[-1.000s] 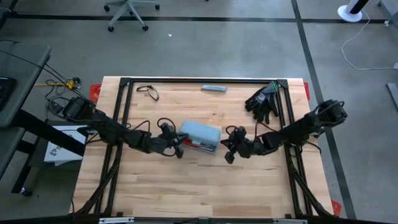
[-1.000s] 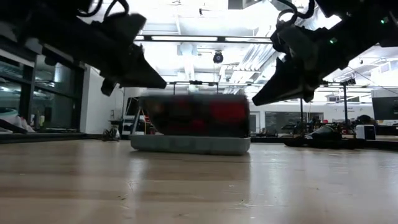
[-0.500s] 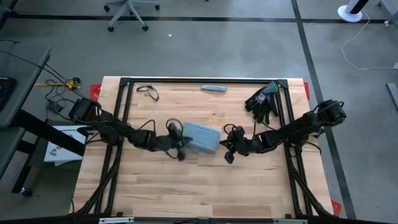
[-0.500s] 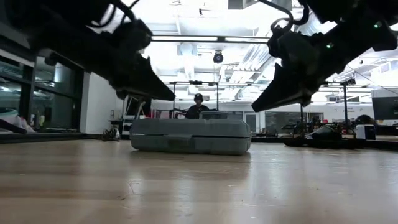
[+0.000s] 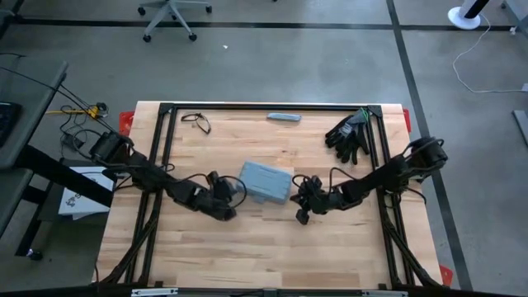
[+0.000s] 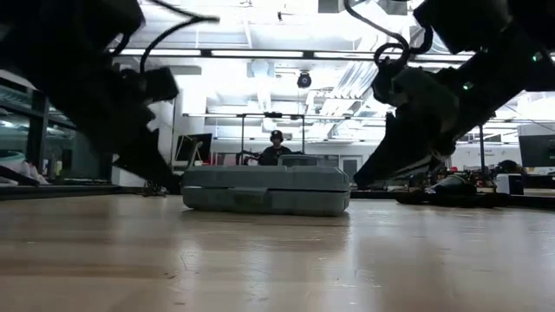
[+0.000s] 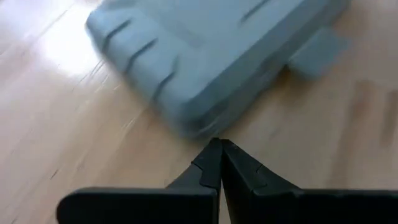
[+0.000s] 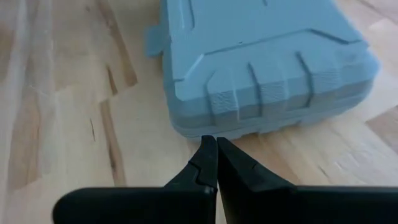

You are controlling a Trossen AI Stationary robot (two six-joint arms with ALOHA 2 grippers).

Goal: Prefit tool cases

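High view shows me the wooden bench [image 5: 247, 256] filling the middle of the frame, with a black frame running along its edges. My two dark arms reach in from either side, the left arm from the left edge and the right arm from the right edge, both pointing toward the centre.

At the centre of the frame lies the tool case [image 5: 266, 181], blue-grey, lid down and closed, turned slightly off square to the bench edges. From the low view I see it flat on the wood [image 6: 266, 190], ribbed lid on top, a person standing far behind it in the room.

My left gripper [image 5: 224, 208] sits just left of the case and a little below it in the frame, fingers pressed together, holding nothing. In the left wrist view its tips [image 7: 217, 149] meet in a point just short of a corner of the case [image 7: 211, 56]; I cannot tell whether they touch it.

My right gripper [image 5: 302, 212] is just right of the case, lower right of it in the frame, fingers likewise together and empty. The right wrist view puts the closed tips [image 8: 211, 146] very near the ribbed end of the case [image 8: 267, 68].

A pair of black gloves [image 5: 349, 134] lies in the upper right of the bench. A slim grey-blue bar [image 5: 284, 117] rests near the top edge, and glasses [image 5: 198, 121] lie at the upper left.
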